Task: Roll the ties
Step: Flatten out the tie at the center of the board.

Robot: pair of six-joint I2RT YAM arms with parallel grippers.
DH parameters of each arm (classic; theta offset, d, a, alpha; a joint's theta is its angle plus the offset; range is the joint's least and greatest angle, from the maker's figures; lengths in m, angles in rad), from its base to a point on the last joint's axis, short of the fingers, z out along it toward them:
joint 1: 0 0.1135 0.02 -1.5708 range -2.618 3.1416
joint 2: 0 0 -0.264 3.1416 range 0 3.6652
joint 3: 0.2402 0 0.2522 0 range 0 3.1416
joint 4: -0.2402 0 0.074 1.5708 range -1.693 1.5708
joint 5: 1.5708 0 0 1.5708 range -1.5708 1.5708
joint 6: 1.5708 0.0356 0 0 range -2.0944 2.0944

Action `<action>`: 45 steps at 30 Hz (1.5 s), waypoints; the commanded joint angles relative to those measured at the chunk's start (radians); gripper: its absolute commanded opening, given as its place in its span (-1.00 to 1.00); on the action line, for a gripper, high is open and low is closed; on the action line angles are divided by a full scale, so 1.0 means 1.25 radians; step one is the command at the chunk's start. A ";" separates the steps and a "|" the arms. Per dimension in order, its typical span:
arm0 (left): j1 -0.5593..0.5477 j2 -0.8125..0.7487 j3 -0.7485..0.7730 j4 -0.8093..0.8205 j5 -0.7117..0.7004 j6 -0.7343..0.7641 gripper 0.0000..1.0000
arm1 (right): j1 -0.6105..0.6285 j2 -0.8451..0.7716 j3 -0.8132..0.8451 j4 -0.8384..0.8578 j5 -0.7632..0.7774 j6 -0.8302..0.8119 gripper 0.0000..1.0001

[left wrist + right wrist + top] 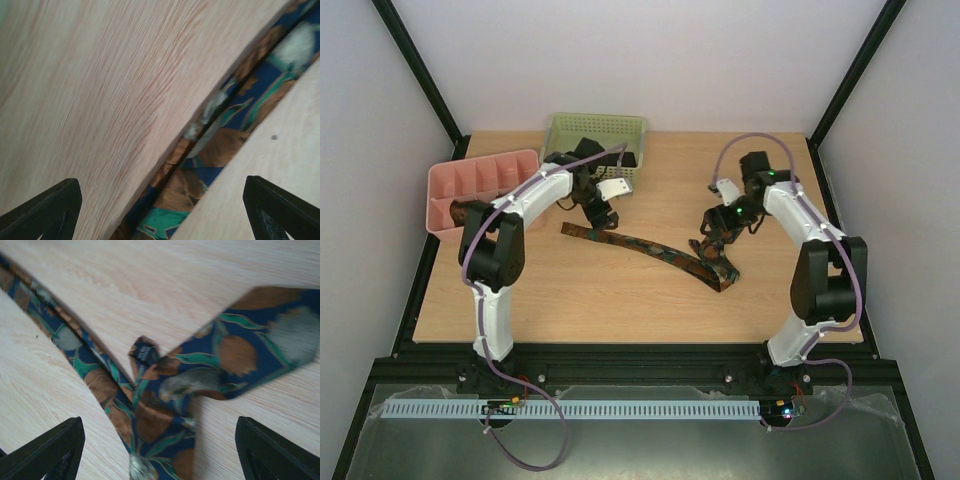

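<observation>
Tie point(650, 250): one, patterned brown, blue and green, lying flat across the desk point(620, 300); its right end is folded over itself.
Left claw point(603, 215): spread wide over the tie's left end, one finger on either side of the cloth, holding nothing.
Right claw point(712, 245): spread wide above the fold, holding nothing.
Claws: two.
Green basket point(560, 130): one, at the far edge; dark contents, unidentifiable.
Pink tray point(485, 165): one, compartmented, beside the basket.
</observation>
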State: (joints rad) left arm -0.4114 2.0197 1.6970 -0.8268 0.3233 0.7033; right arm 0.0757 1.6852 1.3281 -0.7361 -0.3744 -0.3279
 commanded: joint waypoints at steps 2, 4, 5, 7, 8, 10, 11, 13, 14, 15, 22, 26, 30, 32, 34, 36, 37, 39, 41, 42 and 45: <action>0.004 0.066 -0.010 0.048 -0.108 -0.034 0.78 | 0.108 0.064 0.019 0.043 0.158 -0.040 0.59; 0.004 0.086 -0.008 0.054 -0.122 -0.053 0.74 | 0.146 0.098 0.030 0.057 0.197 -0.048 0.56; 0.004 0.094 -0.008 0.057 -0.130 -0.059 0.71 | 0.163 0.119 0.036 0.062 0.223 -0.049 0.52; 0.005 0.104 -0.021 0.063 -0.151 -0.071 0.66 | 0.188 0.152 0.045 0.074 0.283 -0.043 0.42; 0.006 0.105 -0.028 0.067 -0.157 -0.077 0.65 | 0.196 0.162 0.047 0.077 0.296 -0.040 0.38; 0.006 0.106 -0.047 0.080 -0.160 -0.088 0.62 | 0.204 0.172 0.038 0.087 0.313 -0.033 0.31; 0.006 0.105 -0.055 0.086 -0.162 -0.093 0.61 | 0.209 0.176 0.029 0.093 0.325 -0.033 0.29; 0.006 0.108 -0.070 0.100 -0.172 -0.103 0.58 | 0.222 0.183 0.004 0.109 0.357 -0.042 0.28; 0.006 0.113 -0.073 0.103 -0.182 -0.107 0.51 | 0.224 0.185 -0.009 0.119 0.380 -0.046 0.28; 0.006 0.121 -0.072 0.100 -0.197 -0.109 0.42 | 0.224 0.188 -0.026 0.131 0.405 -0.050 0.28; 0.038 0.131 -0.116 0.069 -0.258 -0.132 -0.23 | 0.180 0.110 -0.135 0.187 0.547 -0.111 0.17; 0.063 0.098 -0.179 0.054 -0.235 -0.143 -0.38 | 0.101 0.073 -0.136 0.184 0.576 -0.144 0.10; 0.077 0.065 -0.243 0.048 -0.221 -0.156 -0.40 | 0.004 0.026 -0.141 0.174 0.582 -0.204 0.08; 0.083 0.050 -0.273 0.043 -0.215 -0.163 -0.40 | -0.054 -0.004 -0.149 0.155 0.571 -0.247 0.08; 0.087 0.035 -0.294 0.040 -0.208 -0.169 -0.40 | -0.114 -0.036 -0.145 0.097 0.515 -0.292 0.09; 0.091 0.021 -0.307 0.034 -0.189 -0.179 -0.40 | -0.157 -0.075 -0.139 -0.004 0.440 -0.342 0.11; 0.092 0.016 -0.311 0.025 -0.174 -0.181 -0.39 | -0.163 -0.095 -0.139 -0.049 0.399 -0.369 0.11; 0.092 0.007 -0.316 0.012 -0.141 -0.180 -0.36 | -0.164 -0.132 -0.138 -0.130 0.319 -0.426 0.13; 0.093 -0.001 -0.317 0.001 -0.110 -0.173 -0.26 | -0.163 -0.147 -0.121 -0.156 0.242 -0.435 0.23; 0.093 -0.004 -0.315 -0.002 -0.096 -0.167 -0.16 | -0.164 -0.143 -0.103 -0.164 0.196 -0.432 0.35; 0.095 -0.005 -0.296 -0.023 -0.071 -0.139 0.13 | -0.163 -0.106 -0.027 -0.225 0.003 -0.508 0.60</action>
State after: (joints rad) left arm -0.2951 1.9919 1.3472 -0.7212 0.1833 0.4919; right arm -0.1352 1.5131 1.1992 -0.8349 -0.0330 -0.8223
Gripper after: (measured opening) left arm 0.500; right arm 0.754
